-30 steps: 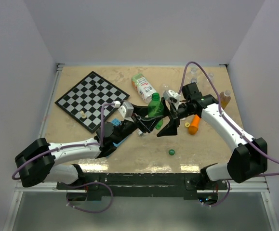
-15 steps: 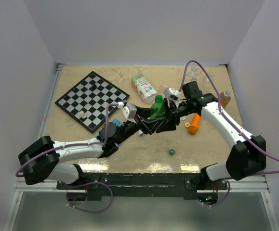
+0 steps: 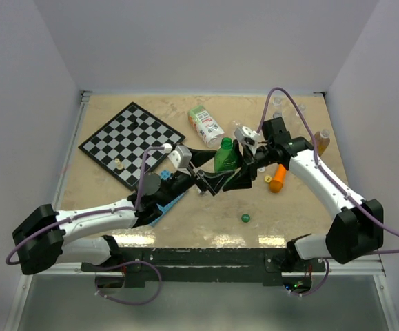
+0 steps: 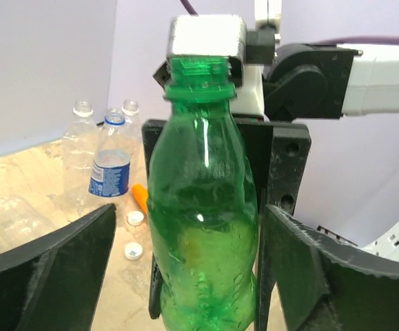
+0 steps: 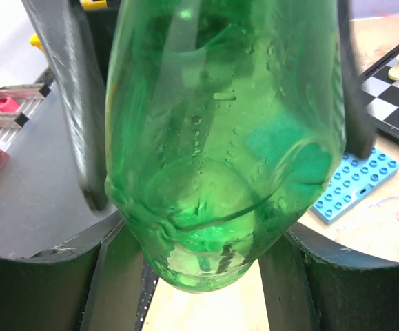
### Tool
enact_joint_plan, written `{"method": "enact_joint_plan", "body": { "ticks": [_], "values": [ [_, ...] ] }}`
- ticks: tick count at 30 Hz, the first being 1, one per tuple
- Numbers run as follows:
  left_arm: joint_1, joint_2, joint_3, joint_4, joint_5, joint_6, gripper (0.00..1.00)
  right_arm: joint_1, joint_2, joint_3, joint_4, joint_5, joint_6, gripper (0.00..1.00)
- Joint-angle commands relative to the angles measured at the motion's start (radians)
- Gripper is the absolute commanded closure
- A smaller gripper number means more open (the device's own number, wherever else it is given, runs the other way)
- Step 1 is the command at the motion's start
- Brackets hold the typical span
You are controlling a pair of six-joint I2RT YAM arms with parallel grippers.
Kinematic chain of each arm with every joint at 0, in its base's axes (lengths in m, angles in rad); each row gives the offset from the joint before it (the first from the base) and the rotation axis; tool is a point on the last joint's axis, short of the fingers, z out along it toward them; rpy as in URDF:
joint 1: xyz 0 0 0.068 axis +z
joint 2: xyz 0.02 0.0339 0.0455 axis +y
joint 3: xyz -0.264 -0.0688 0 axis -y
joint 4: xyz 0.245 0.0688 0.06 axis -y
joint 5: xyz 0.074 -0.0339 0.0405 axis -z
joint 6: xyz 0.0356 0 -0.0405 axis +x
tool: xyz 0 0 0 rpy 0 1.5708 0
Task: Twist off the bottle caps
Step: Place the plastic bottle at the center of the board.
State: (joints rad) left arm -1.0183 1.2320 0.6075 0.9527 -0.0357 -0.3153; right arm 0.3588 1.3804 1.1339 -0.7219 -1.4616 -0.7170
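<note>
Right fingers (image 5: pixel 34 289) seemingly clamp green bottle (image 4: pixel 202 227); left fingers (image 4: pixel 47 276) spread clear.

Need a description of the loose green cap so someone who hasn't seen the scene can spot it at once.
Start at the green bottle in the middle of the table, then come toward the near edge and slightly right, onto bare tabletop. The green cap lies there alone, a small round dark-green disc. The orange toy sits farther back, and the white caps beside it differ in colour.
</note>
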Motion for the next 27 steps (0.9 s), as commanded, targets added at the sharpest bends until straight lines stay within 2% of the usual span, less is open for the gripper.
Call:
{"method": "enact_joint_plan", "body": {
  "ticks": [1, 8, 11, 14, 18, 24, 27],
  "values": [
    [0.010, -0.094, 0.098, -0.190, -0.016, 0.044, 0.00, -0.004, -0.041, -0.019, 0.038, -0.019, 0.005, 0.79],
    [0.035, -0.152, 0.293, -0.581, 0.003, 0.029, 0.00, 0.011, -0.070, -0.051, 0.081, 0.044, 0.016, 0.80],
    [0.075, -0.129, 0.409, -0.774, 0.080, 0.006, 0.00, 0.016, -0.078, -0.054, 0.091, 0.056, 0.028, 0.80],
    [0.113, -0.105, 0.477, -0.886, 0.155, -0.005, 0.02, 0.019, -0.081, -0.056, 0.098, 0.060, 0.034, 0.80],
    [0.124, -0.075, 0.540, -0.986, 0.206, 0.016, 0.10, 0.022, -0.081, -0.057, 0.102, 0.066, 0.039, 0.80],
    [0.124, -0.031, 0.606, -1.025, 0.252, 0.038, 0.22, 0.028, -0.081, -0.063, 0.119, 0.078, 0.059, 0.80],
    [0.126, -0.013, 0.630, -1.031, 0.266, 0.044, 0.24, 0.031, -0.081, -0.066, 0.131, 0.083, 0.070, 0.80]
  ]
}}
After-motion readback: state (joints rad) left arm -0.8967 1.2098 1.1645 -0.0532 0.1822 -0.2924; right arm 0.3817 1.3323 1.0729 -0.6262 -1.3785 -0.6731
